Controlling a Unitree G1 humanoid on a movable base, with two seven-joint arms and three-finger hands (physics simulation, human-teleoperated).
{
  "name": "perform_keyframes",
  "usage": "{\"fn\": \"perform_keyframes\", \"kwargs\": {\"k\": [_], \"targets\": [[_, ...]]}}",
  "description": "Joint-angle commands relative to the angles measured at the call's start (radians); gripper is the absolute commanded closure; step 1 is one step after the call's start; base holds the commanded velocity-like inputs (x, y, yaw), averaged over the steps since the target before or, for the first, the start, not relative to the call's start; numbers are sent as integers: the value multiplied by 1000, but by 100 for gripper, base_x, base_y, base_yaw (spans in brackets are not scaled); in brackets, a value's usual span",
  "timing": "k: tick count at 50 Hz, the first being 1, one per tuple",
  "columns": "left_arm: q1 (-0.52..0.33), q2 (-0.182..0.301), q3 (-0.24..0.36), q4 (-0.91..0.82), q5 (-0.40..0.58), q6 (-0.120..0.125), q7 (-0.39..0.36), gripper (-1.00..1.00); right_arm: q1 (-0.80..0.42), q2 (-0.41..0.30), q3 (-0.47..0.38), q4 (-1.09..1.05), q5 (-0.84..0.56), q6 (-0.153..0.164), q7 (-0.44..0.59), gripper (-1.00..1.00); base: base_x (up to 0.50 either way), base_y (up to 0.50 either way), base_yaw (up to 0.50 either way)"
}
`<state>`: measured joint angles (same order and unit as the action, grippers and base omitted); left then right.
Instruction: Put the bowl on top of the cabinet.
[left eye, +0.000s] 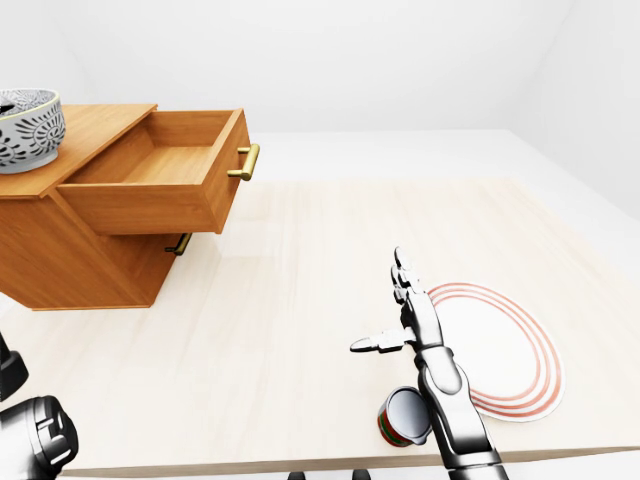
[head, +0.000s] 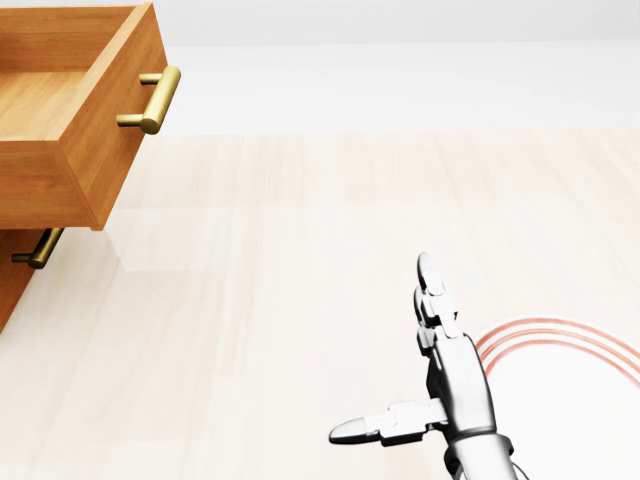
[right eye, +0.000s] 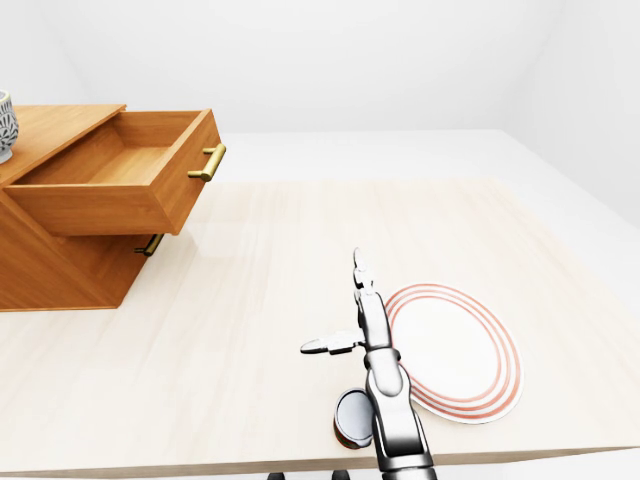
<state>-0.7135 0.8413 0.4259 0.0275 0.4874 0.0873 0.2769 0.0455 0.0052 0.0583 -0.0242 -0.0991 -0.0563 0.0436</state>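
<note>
Hovering over the table (left eye: 300, 300), right hand (left eye: 410, 318) spread wide open, empty, touching nothing, left hand (left eye: 35, 440) grip unreadable, patterned white-and-dark bowl (left eye: 25, 130) upright atop the wooden cabinet (left eye: 70, 250)

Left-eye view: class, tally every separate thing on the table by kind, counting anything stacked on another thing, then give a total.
cabinet: 1
bowl: 1
plate: 1
can: 1
Total: 4
</note>
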Motion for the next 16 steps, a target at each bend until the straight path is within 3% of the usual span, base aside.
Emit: {"fn": "perform_keyframes", "kwargs": {"k": [1,6,16], "targets": [[119,-28,98,-471,-97,0,-171,-100,2,0,1,-2,0,-2,1,-100,0,0,0],[163,-30,163,-709,-148,0,-267,-100,6,0,4,-8,-1,-1,1,-100,0,0,0],[215,-45,225,-951,-210,0,-326,-100,7,0,6,-12,-2,1,2,-100,0,0,0]]}}
